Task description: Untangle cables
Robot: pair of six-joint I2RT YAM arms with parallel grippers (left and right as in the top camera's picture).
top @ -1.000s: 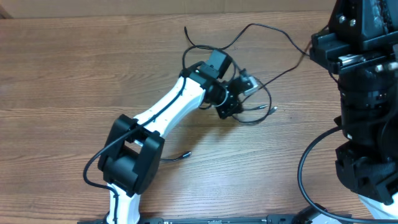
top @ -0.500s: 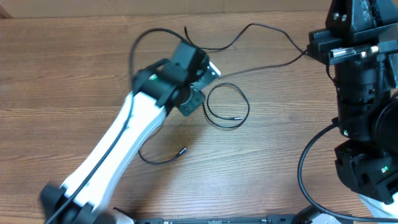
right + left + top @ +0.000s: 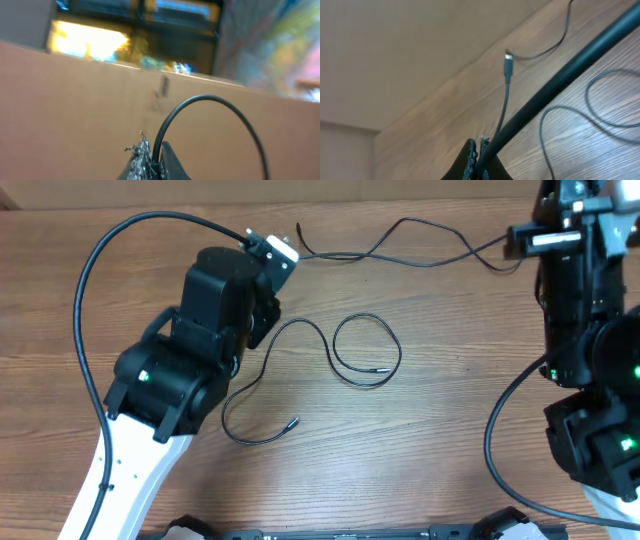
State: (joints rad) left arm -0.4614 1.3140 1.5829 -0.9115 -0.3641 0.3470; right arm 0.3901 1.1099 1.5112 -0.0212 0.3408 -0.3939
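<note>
End effectors (image 3: 476, 161) (image 3: 150, 162) clamped tight, pinching cables (image 3: 506, 97)

Long cable (image 3: 404, 220): thin, black, snaked along the table's far side; third cord pinched in right gripper (image 3: 152, 156). Looped cable (image 3: 400, 356): thin, black, lay slack mid-table, one loop crossing itself, both small plug tips free. The two lay apart. Third cord's plug tip (image 3: 508, 64) was held up near the long cable's left end.
</note>
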